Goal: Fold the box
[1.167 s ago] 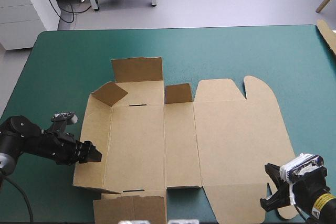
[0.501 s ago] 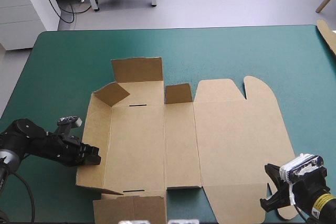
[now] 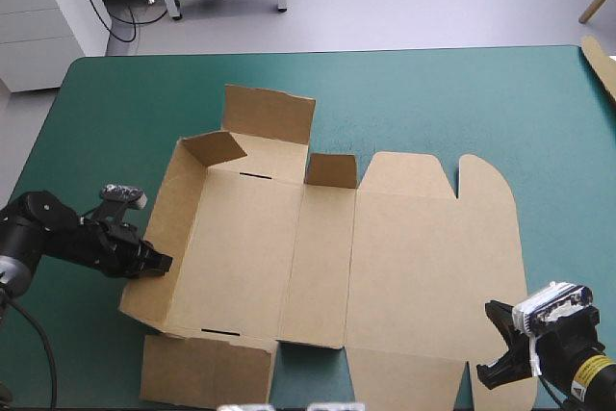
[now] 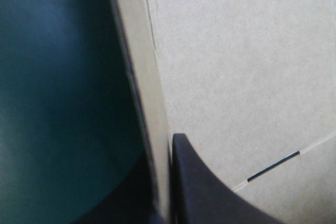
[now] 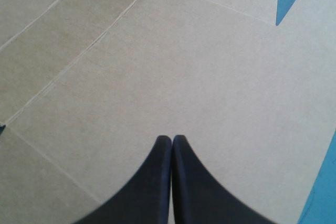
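One box (image 3: 385, 257) wall, pinched in left claw (image 3: 160, 263)

Colour-wise we've got a pretty simple palette here. The box (image 3: 318, 267) is plain brown board all over, no print. It just has paler crease lines running across it and two thin dark slots (image 3: 255, 176). The raised flaps look a darker brown to us on their shaded faces. Under it the table cover (image 3: 433, 93) is flat teal-green, no pattern that we can see. The left gripper (image 3: 159, 262) and the right gripper (image 5: 172, 139) are both solid black at the fingers. There's also a strip of board (image 3: 602, 64) in the same brown at the table's right edge.
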